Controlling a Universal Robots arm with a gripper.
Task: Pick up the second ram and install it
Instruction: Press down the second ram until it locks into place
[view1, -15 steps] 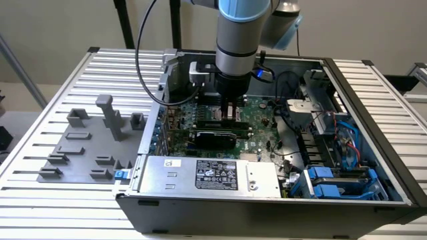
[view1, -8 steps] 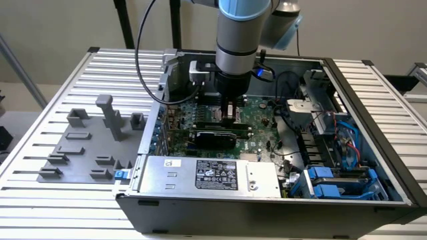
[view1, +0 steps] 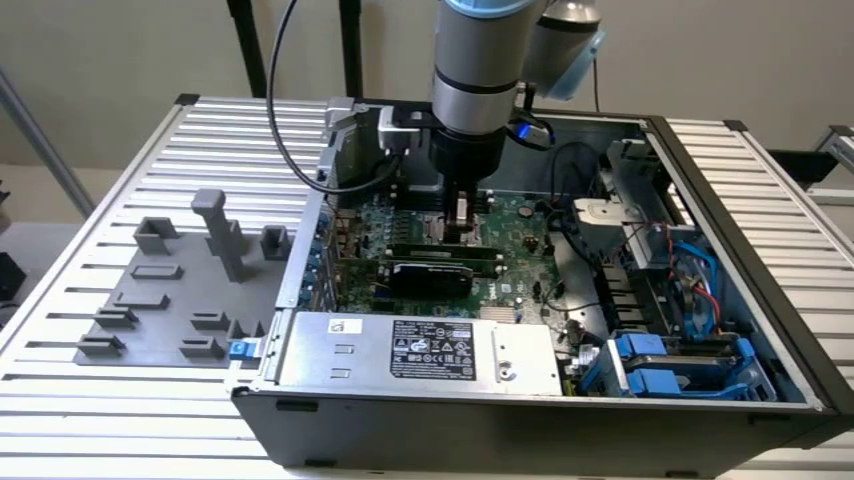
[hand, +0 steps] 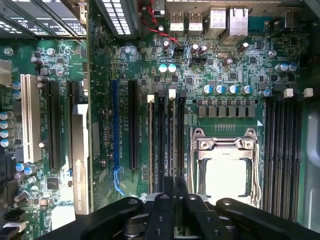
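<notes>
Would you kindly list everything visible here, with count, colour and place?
PC case: one, black, lying open on the slatted table.
Motherboard: one, green, inside the case.
CPU socket: one, silver, beside the RAM slots.
Power supply: one, silver, near front of case.
Holder tray: one, grey, on the exterior view's left.
RAM: one, green, upright at the pincer over the motherboard.
Arm: one, grey, above the case.

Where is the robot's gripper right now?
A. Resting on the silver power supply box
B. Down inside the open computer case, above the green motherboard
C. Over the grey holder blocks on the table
B: the gripper hangs inside the computer case, just above the motherboard.
</notes>
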